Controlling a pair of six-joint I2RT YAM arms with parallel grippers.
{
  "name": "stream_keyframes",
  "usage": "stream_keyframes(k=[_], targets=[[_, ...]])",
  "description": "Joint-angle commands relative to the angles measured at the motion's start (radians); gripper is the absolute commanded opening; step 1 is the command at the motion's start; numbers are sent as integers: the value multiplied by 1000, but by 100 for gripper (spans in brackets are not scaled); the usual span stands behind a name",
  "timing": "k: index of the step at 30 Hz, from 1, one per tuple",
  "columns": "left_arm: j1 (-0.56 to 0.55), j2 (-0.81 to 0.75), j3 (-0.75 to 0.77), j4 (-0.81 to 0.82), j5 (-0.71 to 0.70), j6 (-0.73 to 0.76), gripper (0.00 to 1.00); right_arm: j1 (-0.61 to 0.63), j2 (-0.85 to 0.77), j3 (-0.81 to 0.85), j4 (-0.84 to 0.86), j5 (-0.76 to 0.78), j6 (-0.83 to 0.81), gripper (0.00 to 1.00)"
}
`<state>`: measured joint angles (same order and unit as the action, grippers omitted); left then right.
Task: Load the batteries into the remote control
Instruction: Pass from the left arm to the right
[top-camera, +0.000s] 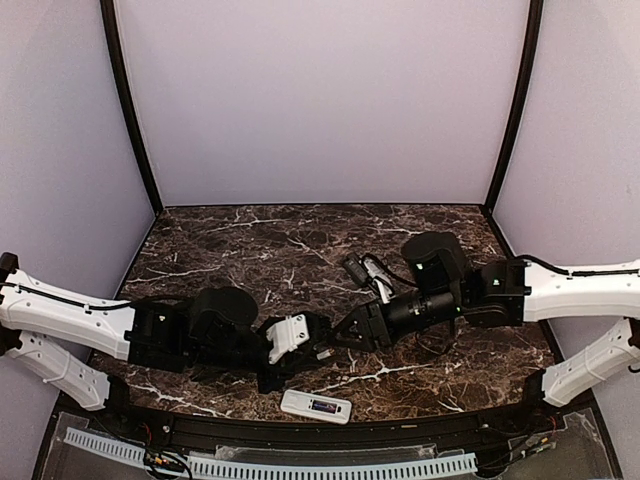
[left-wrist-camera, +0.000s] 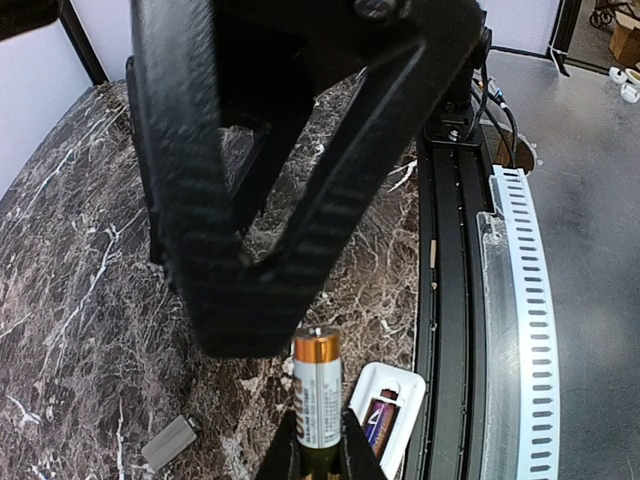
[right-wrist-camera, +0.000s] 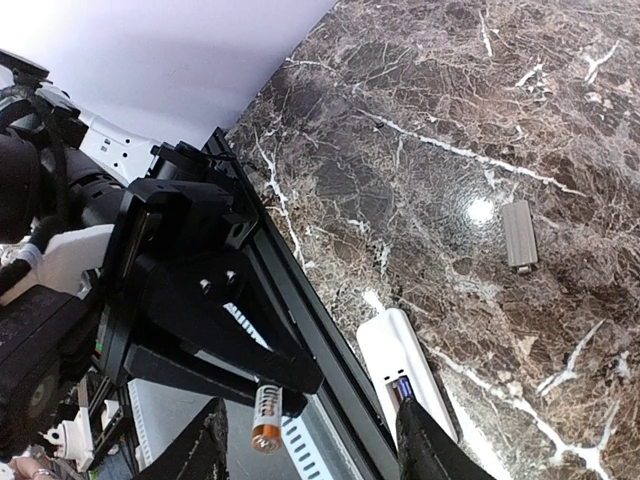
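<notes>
At the near edge of the counter, about midway along it, the remote control (top-camera: 316, 406) lies back up, just beside the black rail (left-wrist-camera: 450, 300) that runs along that edge. Its recessed compartment is uncovered, and one battery (left-wrist-camera: 378, 422) sits in it along one side (dark body, orange end); the rest of the recess shows white.

A second battery (left-wrist-camera: 317, 395) is held above the counter just inward of the remote and does not touch it. Its lower half is clamped between the fingers of the left gripper (left-wrist-camera: 318, 445), and its copper-coloured end points away from the wrist.

The right gripper (right-wrist-camera: 312, 415) faces the left one from the other side with its jaws spread wide, and in its own view the held cell shows in the gap between them. In the left wrist view one of its black fingers (left-wrist-camera: 240, 310) looms just past the cell's free end; whether they touch I cannot tell.

Farther in from the near edge, well apart from the remote, a small flat grey cover (right-wrist-camera: 519, 235) lies on the marble. The two arms reach in from the left and right edges and meet over the counter's near half.
</notes>
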<state>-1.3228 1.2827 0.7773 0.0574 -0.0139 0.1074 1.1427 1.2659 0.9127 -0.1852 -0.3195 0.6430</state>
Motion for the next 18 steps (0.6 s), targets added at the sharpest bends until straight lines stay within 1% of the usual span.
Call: stream_keyframes(k=[1,2,3,5,14,15,18], targets=[[11,-34,1,21,55,-28,0,3,28,-13,94,-26,30,45],[11,-34,1,20,52,-27,0,3,33,-10,89,-29,27,40],[12,-35,1,19,48,-27,0,2,37,-10,86,-34,26,37],[13,-38,2,21,43,-27,0,3,42,-12,86,-48,24,36],[20,-29,4,22,40,-28,0,2,50,-47,131,-161,47,36],[20,-28,5,22,41,-28,0,2,51,-49,131,-160,50,35],[20,-26,7,24,46,-27,0,2,53,-54,137,-142,54,27]])
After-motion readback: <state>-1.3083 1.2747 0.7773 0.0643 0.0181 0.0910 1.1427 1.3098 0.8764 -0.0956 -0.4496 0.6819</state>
